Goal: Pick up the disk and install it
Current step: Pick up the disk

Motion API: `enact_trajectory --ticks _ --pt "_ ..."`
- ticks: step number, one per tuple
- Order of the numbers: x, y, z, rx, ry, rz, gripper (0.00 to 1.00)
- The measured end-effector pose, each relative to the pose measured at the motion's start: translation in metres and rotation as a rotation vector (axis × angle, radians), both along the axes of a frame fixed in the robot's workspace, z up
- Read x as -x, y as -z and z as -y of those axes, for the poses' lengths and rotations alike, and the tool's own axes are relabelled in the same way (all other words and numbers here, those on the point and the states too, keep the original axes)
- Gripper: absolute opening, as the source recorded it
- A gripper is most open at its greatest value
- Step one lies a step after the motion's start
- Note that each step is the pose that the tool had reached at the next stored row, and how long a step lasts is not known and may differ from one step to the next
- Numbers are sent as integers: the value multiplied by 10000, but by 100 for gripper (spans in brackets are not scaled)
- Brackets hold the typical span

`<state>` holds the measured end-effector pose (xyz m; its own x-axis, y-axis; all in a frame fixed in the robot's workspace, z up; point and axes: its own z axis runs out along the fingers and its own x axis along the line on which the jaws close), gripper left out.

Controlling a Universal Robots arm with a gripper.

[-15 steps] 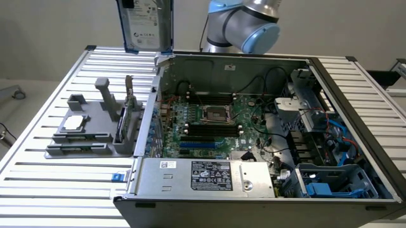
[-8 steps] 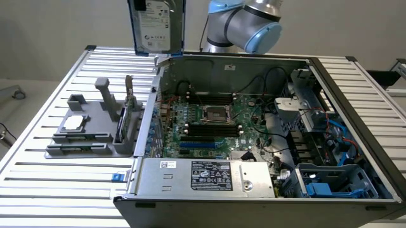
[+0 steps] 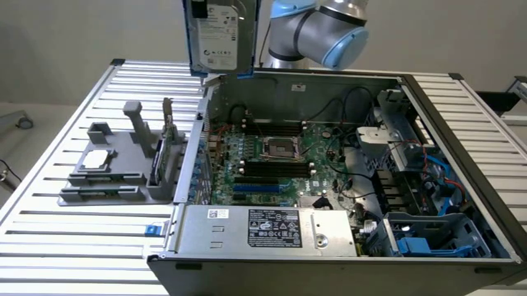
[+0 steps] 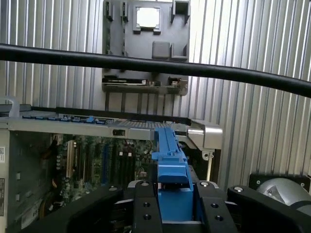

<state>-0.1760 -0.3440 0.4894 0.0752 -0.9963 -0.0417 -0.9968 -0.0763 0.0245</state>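
Tool (image 4: 176, 206) clamping disk (image 3: 221, 34), above case rim (image 3: 313, 75)

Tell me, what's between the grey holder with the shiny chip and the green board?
The computer case's metal side wall stands between the grey holder and the green board, seen in the exterior view.
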Motion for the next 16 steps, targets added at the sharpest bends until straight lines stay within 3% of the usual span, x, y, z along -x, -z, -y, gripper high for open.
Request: enact_trajectory --ticks 5,16 --pt "-134 0 101 -27 -1 0 33" --pt "-286 0 317 -72 0 -1 33"
